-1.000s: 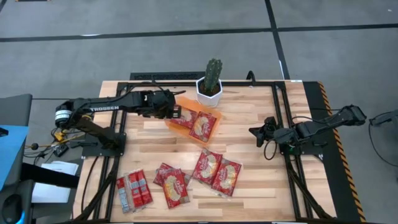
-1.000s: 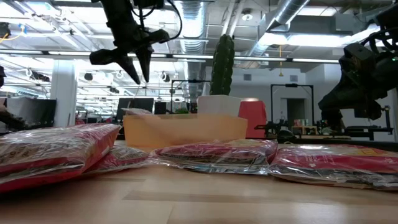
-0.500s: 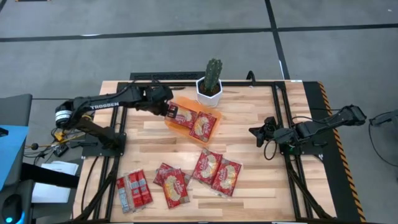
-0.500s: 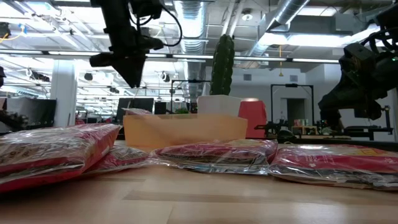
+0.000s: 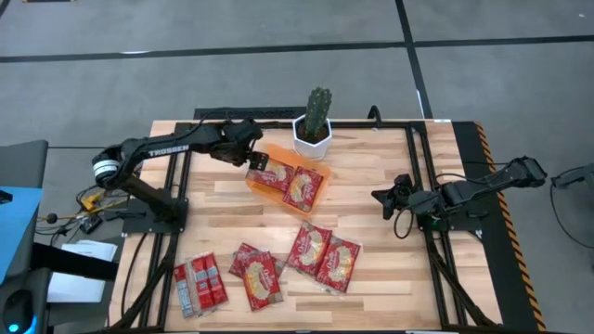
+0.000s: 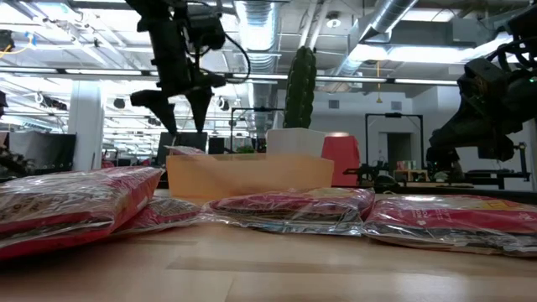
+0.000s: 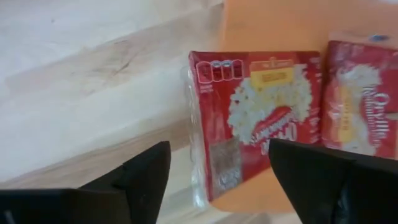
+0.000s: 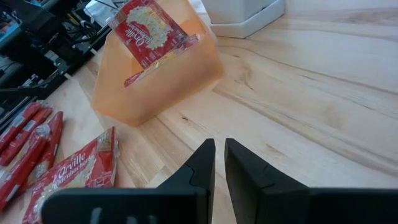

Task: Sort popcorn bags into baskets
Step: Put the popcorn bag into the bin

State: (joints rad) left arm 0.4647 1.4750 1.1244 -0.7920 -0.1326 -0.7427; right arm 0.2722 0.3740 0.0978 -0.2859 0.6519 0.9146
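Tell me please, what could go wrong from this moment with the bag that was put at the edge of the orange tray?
1. The popcorn bag nearest the open left pincer seems to overhang the orange tray's edge; it might slide out onto the table.
2. The left pincer hangs close above the tray, so moving sideways could catch that bag or push the tray toward the cactus pot.
3. Six bags, like this one, lie in touching groups, so one grasp may drag a neighbour.

"TROSSEN" stands in white capitals along the left arm [image 5: 167, 146], and "Orville" can be read in cream script on a popcorn bag [image 8: 74, 169]; other packet print is illegible.
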